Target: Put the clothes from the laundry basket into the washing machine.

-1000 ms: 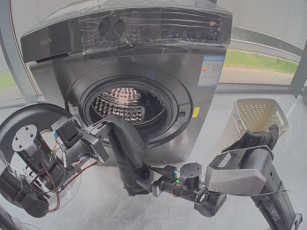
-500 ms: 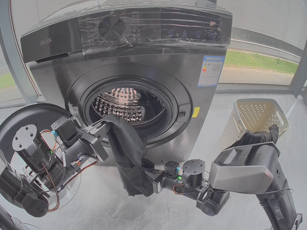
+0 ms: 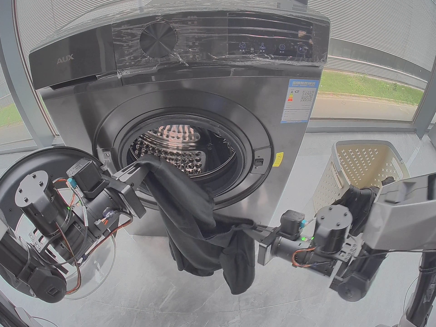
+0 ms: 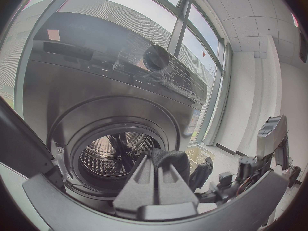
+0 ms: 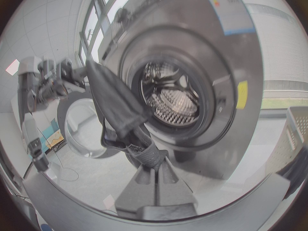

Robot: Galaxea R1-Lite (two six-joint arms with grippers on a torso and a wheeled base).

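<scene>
A black garment (image 3: 195,214) is held before the washing machine (image 3: 290,160), grasped by the left tool (image 3: 137,166) and the right tool (image 3: 252,227)

Grey floor (image 3: 136,291) bears washing machine (image 3: 190,91), laundry basket (image 3: 363,160) beside.

My left gripper (image 3: 141,164) held high, wrist angled up, clamped on black garment (image 3: 190,214). My right gripper (image 3: 255,227) lower, forearm level, pinching same garment.

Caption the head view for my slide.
Left hand and right hand hold a black garment before the open washing machine, laundry basket at right.
</scene>
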